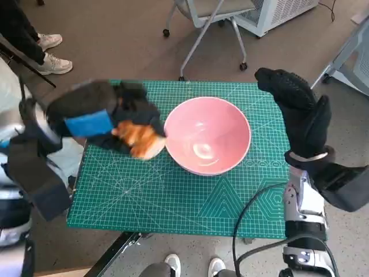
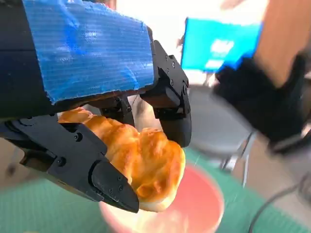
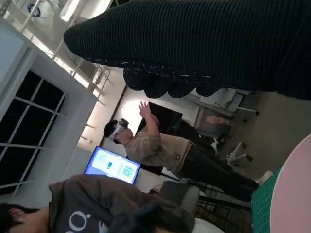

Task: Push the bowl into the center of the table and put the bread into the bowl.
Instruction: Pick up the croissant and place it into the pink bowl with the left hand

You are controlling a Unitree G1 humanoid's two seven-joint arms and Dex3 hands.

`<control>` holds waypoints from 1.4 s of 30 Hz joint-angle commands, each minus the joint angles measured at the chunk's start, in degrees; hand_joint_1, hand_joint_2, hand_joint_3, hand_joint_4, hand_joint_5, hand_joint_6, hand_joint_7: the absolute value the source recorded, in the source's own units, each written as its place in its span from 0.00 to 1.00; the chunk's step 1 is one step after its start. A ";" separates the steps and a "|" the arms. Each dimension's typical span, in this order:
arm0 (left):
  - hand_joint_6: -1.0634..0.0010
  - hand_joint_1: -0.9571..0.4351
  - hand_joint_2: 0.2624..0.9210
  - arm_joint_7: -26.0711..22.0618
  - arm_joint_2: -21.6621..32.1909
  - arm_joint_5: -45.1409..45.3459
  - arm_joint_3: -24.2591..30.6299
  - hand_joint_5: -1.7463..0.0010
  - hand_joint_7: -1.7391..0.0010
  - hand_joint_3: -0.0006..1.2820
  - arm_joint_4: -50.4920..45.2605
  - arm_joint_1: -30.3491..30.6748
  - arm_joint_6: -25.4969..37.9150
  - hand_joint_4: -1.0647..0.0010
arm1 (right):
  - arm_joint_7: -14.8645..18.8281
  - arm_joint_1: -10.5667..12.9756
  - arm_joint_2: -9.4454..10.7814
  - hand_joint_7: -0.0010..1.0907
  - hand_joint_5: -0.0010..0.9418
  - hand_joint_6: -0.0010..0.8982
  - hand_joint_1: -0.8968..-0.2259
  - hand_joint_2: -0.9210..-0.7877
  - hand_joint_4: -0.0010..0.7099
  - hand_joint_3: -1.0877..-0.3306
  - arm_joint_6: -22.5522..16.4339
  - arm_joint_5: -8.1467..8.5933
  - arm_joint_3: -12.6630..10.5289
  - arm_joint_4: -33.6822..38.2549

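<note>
1. My left hand, left of centre in the head view, grips the bread just beside the bowl rim; releasing early drops it on the tabletop.
2. The bowl sits mid-frame.
3. My right hand, far right, hangs spread and empty.

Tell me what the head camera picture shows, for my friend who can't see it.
The robot's left hand holds a piece of bread just beside a pink bowl on a green table. Its gloved right hand is raised near the table's far right corner, holding nothing.
</note>
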 commanded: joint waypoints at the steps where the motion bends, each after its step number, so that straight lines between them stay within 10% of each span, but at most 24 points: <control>1: 0.29 0.69 0.99 0.95 -2.64 1.32 -1.36 0.41 0.35 0.01 1.98 -4.51 -1.32 0.32 | 0.44 0.31 -0.52 0.52 0.00 0.04 0.40 0.00 0.26 0.45 0.09 -0.11 -0.37 1.06; 35: 0.37 0.69 1.00 9.29 -23.31 17.37 -15.55 0.39 0.27 0.07 43.64 -22.86 -12.87 0.41 | -0.74 3.40 -1.16 0.41 0.00 0.13 0.35 0.00 0.28 0.49 -0.28 0.01 -2.02 -1.40; 42: 0.52 0.68 0.98 9.62 -24.39 19.75 -16.89 0.34 0.31 0.15 48.44 -22.75 -9.42 0.60 | -1.40 3.74 -1.00 0.40 0.00 0.14 0.37 0.00 0.28 0.49 -0.67 -0.26 -2.11 -1.32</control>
